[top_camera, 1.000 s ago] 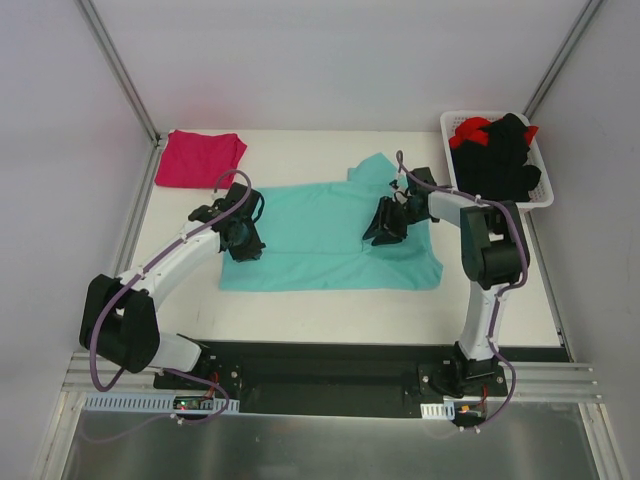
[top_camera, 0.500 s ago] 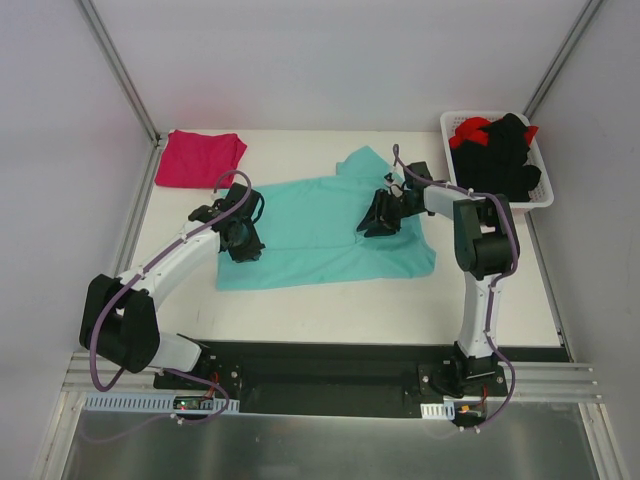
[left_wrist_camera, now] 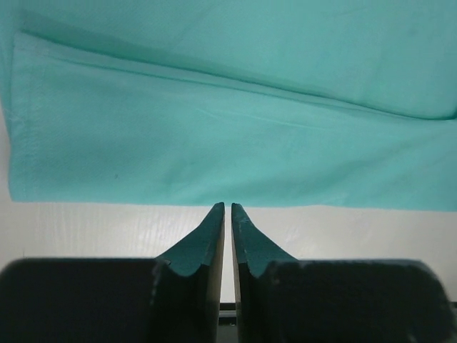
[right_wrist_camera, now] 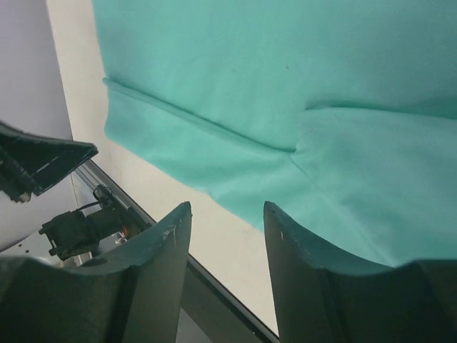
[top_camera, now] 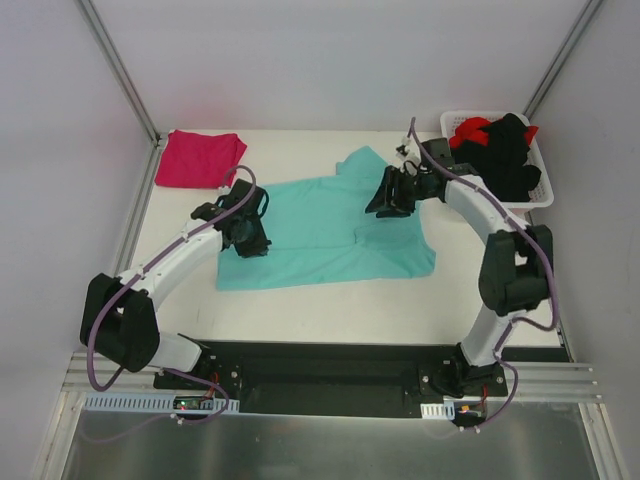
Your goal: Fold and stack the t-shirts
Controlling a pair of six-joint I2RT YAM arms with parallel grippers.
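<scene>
The teal t-shirt (top_camera: 320,232) lies across the middle of the table with its near side folded over onto itself, one sleeve pointing to the back. The magenta-pink t-shirt (top_camera: 200,158) lies folded at the back left corner. My left gripper (top_camera: 251,243) rests at the teal shirt's left end. In the left wrist view it (left_wrist_camera: 228,206) is shut and empty, its tips just short of the teal hem (left_wrist_camera: 143,193). My right gripper (top_camera: 378,205) hangs over the shirt's right part. In the right wrist view it (right_wrist_camera: 227,207) is open with nothing between its fingers, above the teal cloth (right_wrist_camera: 285,93).
A white basket (top_camera: 447,135) at the back right holds black and red garments (top_camera: 500,160). Bare tabletop (top_camera: 330,315) runs between the shirt and the black base rail (top_camera: 320,365) at the near edge. Grey walls close in both sides.
My right gripper has risen and drawn toward the back right, its jaws a little wider, and its arm has swung out to the right. The teal shirt's right edge sits slightly further in. The left gripper barely moved.
</scene>
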